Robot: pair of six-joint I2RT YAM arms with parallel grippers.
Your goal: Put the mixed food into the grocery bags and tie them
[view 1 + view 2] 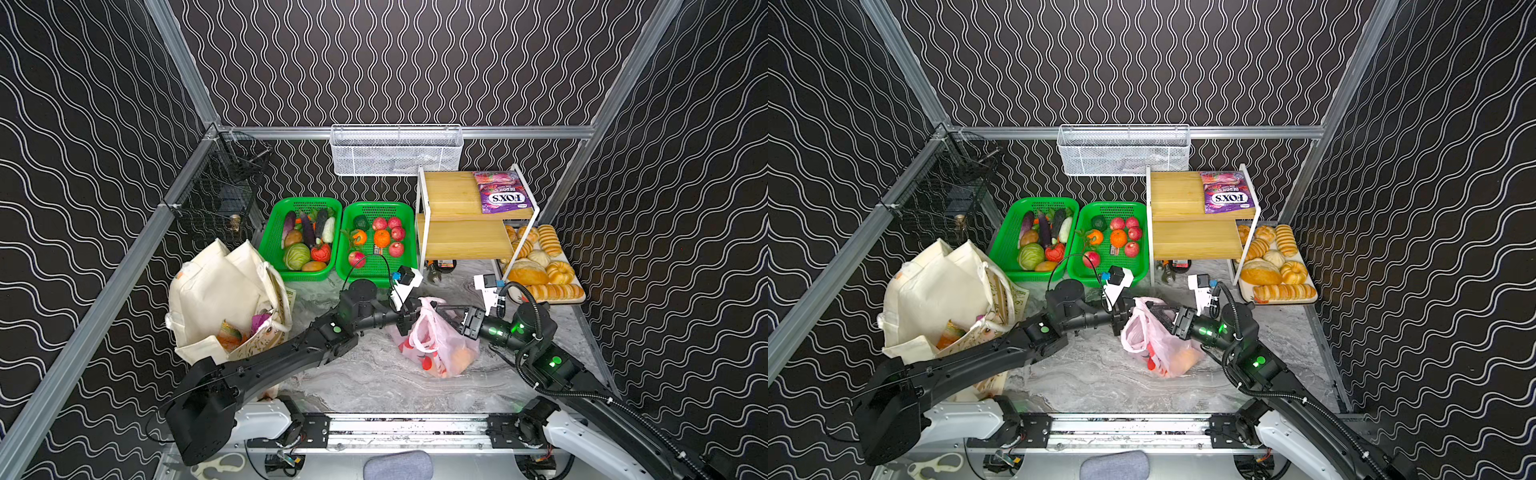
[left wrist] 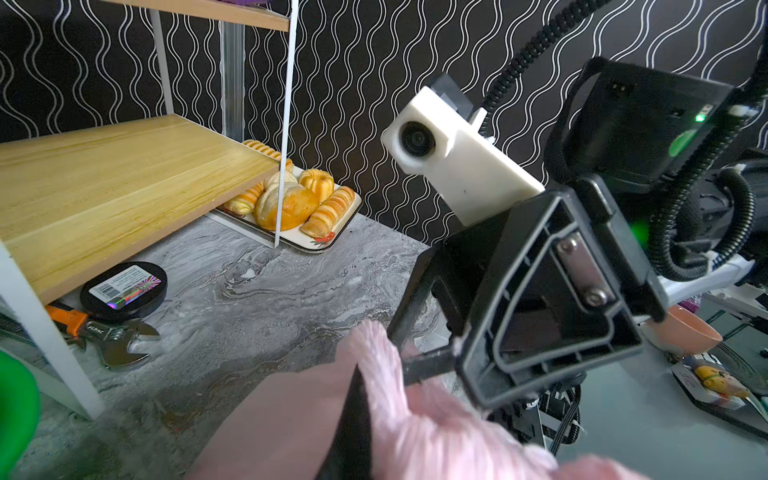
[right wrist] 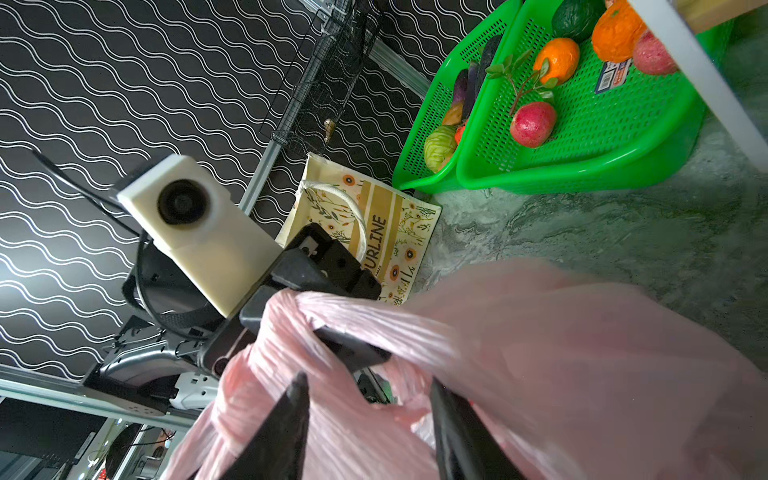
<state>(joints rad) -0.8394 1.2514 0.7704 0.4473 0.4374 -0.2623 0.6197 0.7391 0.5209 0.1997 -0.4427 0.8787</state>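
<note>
In both top views the thin pink grocery bag (image 1: pixel 436 345) (image 1: pixel 1158 343) lies mid-table with red and orange fruit showing through it. My left gripper (image 1: pixel 409 318) (image 1: pixel 1124 319) (image 2: pixel 357 374) is shut on a bunched pink handle at the bag's top. Facing it from the other side, my right gripper (image 1: pixel 446 311) (image 1: pixel 1156 309) (image 3: pixel 368 380) has its jaws apart, and pink plastic (image 3: pixel 345 428) is draped between and over its fingers. The cream canvas tote (image 1: pixel 220 291) (image 1: pixel 934 286) (image 3: pixel 374 232) slumps open at the left, with an orange packet (image 1: pixel 228 334) and something purple (image 1: pixel 259 320) inside.
Two green mesh baskets (image 1: pixel 299 203) (image 1: pixel 380 204) of vegetables and fruit stand behind the arms. A wooden two-tier shelf (image 1: pixel 461 241) carries a purple FOX'S packet (image 1: pixel 500 193). A bread tray (image 1: pixel 579 297) lies beside it at the right. A wrench (image 2: pixel 112 340) and a black tin (image 2: pixel 122 286) lie under the shelf.
</note>
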